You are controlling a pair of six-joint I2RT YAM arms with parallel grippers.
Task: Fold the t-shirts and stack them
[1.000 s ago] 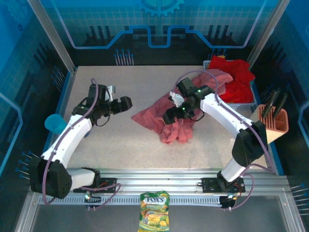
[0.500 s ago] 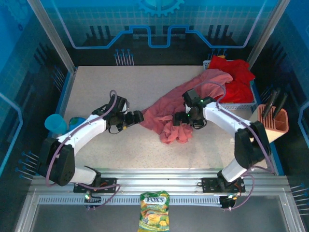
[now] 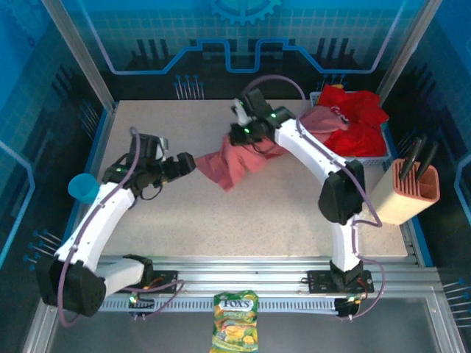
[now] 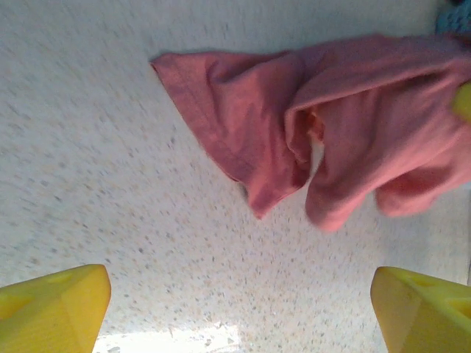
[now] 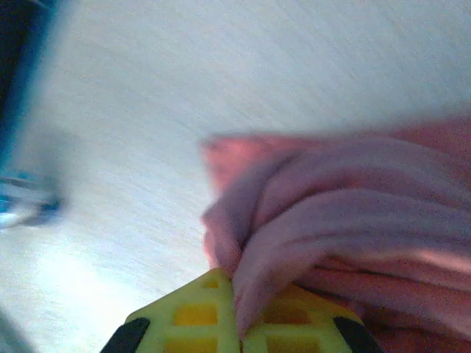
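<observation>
The salmon-pink t-shirt (image 3: pixel 229 163) hangs bunched from my right gripper (image 3: pixel 240 133), which is shut on a fold of it above the table's middle back. Its far end trails toward the basket (image 3: pixel 366 157). In the right wrist view the yellow fingers (image 5: pixel 184 320) pinch pink cloth (image 5: pixel 346 220) at the right gripper (image 5: pixel 239 318). My left gripper (image 3: pixel 188 162) stands open just left of the shirt's left corner, touching nothing. The left wrist view shows the shirt (image 4: pixel 331 140) ahead of the left gripper (image 4: pixel 239 312), its fingertips (image 4: pixel 55 309) wide apart over bare table. Bright red t-shirts (image 3: pixel 358 119) lie piled in the basket.
A knife block (image 3: pixel 414 184) stands at the right edge. A blue cup (image 3: pixel 82 188) sits off the table's left side, close to my left arm. A candy bag (image 3: pixel 235 321) lies on the near rail. The speckled tabletop (image 3: pixel 243 220) in front is bare.
My right gripper has shut on the pink shirt and carried it up, back and to the left, lifting part of it off the table. My left gripper has drawn back slightly left, still open.
</observation>
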